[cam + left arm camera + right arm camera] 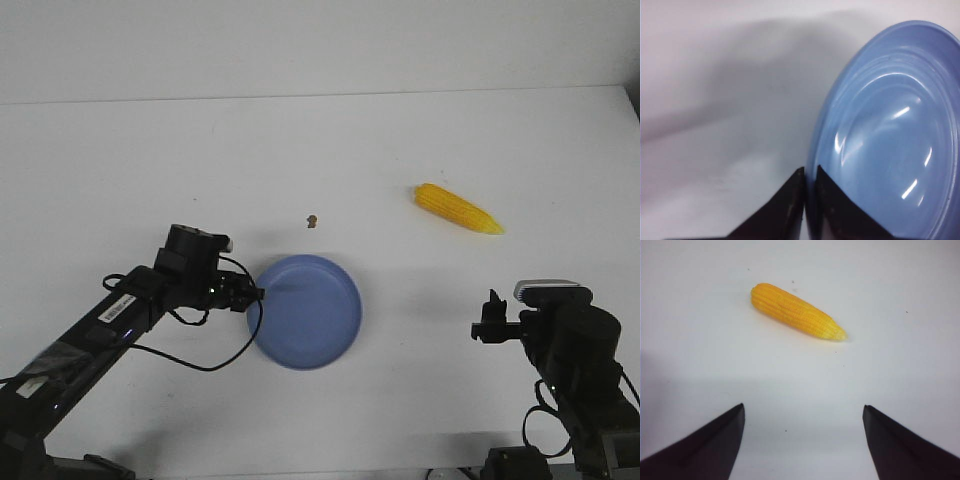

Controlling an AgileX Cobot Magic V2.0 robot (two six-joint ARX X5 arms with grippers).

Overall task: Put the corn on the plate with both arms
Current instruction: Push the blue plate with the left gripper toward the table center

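Note:
The yellow corn lies on the white table at the right, far from the plate; it also shows in the right wrist view. The periwinkle-blue plate sits at the table's middle. My left gripper is shut on the plate's left rim; in the left wrist view its gripper pinches the rim of the plate. My right gripper is open and empty, well short of the corn; in the right wrist view the gripper has its jaws spread wide over bare table.
A tiny brown speck lies on the table beyond the plate. The table's far edge meets a pale wall. Black cables trail from the left arm.

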